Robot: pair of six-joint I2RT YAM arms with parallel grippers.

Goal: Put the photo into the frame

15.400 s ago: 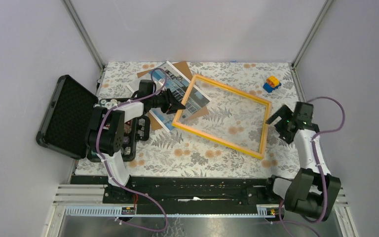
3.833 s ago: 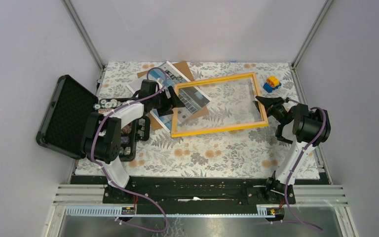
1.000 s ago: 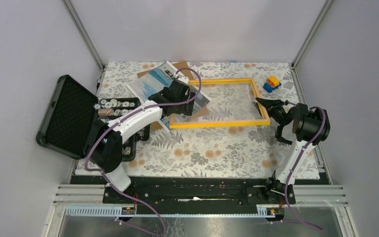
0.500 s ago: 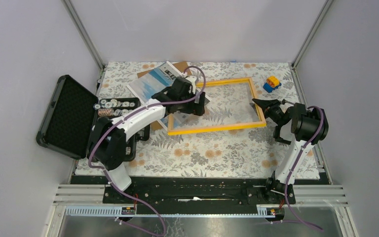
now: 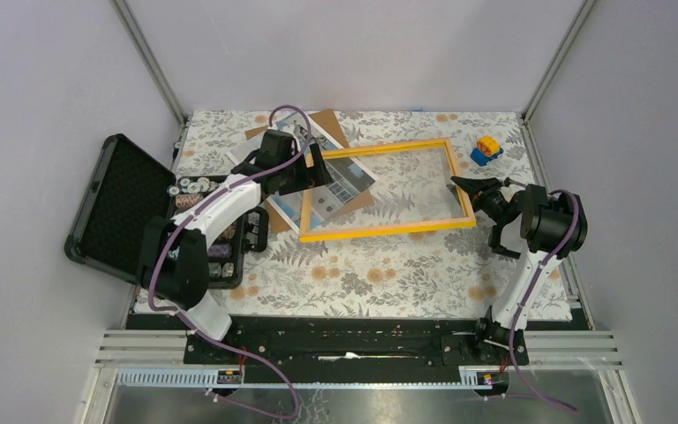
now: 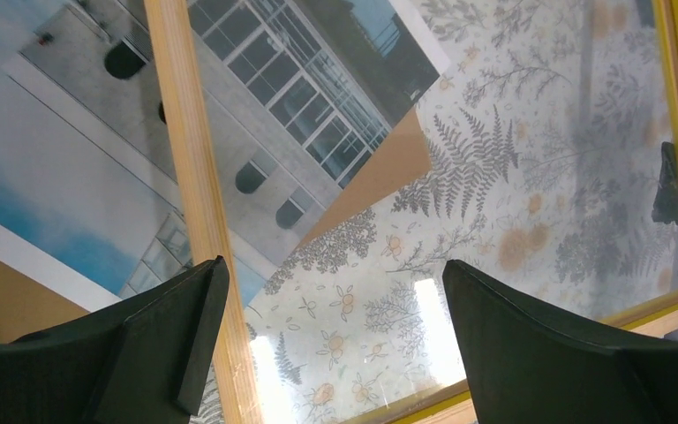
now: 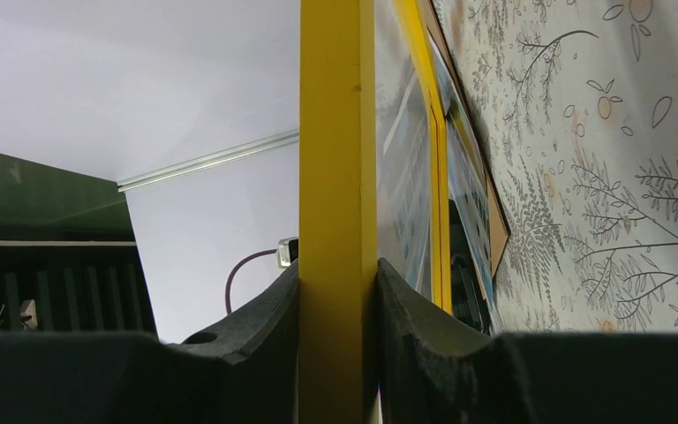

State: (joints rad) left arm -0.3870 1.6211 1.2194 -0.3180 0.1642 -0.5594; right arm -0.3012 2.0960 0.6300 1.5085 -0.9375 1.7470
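Observation:
The yellow frame [image 5: 388, 228] lies slightly tilted across the middle of the table. Its right bar [image 7: 337, 159] is clamped between the fingers of my right gripper [image 5: 466, 188], [image 7: 337, 300]. The photo [image 5: 342, 179] of sky and a white building lies face up on a brown backing sheet [image 5: 328, 120], its right part under the frame's left end. My left gripper [image 5: 320, 174] hovers open above the frame's left bar [image 6: 190, 177]. In the left wrist view the photo [image 6: 274, 115] shows on both sides of that bar, and nothing is between the left gripper's [image 6: 335, 327] fingers.
An open black case [image 5: 110, 208] with a tray of small parts [image 5: 207, 190] stands at the left, beside my left arm. A small blue and yellow toy [image 5: 486, 148] sits at the back right. Enclosure walls close in the floral table [image 5: 388, 274].
My left gripper has drawn back leftward from over the pane to the frame's left bar. The frame has turned a little. The right gripper has closed on the frame's right bar.

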